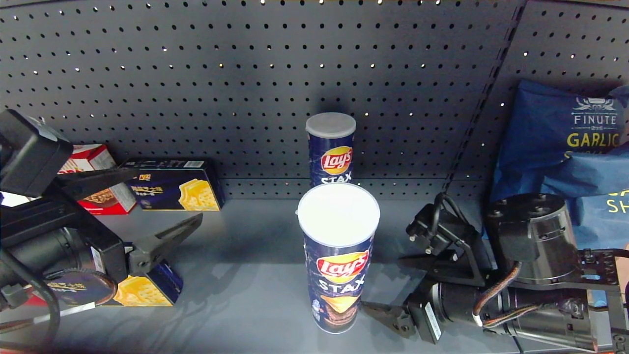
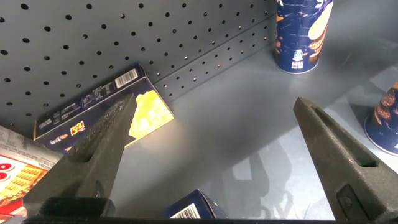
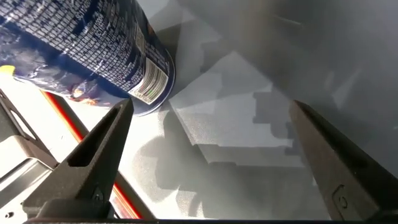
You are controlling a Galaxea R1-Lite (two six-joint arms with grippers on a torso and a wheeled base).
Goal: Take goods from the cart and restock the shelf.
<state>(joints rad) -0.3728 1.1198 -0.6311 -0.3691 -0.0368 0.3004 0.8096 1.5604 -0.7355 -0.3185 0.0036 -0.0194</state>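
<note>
Two dark blue chip cans stand upright on the grey shelf [image 1: 245,280]: a front can [image 1: 339,255] with a white lid and a rear can [image 1: 330,147] by the back wall. My right gripper [image 1: 385,285] is low on the shelf just right of the front can, open and holding nothing. From the right wrist, that can [image 3: 93,43] lies beside one finger, outside the open gripper [image 3: 211,106]. My left gripper [image 1: 169,194] hovers open over the shelf's left part, empty. In the left wrist view the gripper [image 2: 214,102] faces bare shelf, with the rear can [image 2: 301,34] and front can [image 2: 385,121] farther off.
A dark blue cracker box [image 1: 177,184] and a red box [image 1: 96,157] lie at the back left. Another cracker box [image 1: 147,290] lies under the left arm. Blue snack bags [image 1: 565,132] stand at the right. A perforated back wall [image 1: 245,73] closes the shelf.
</note>
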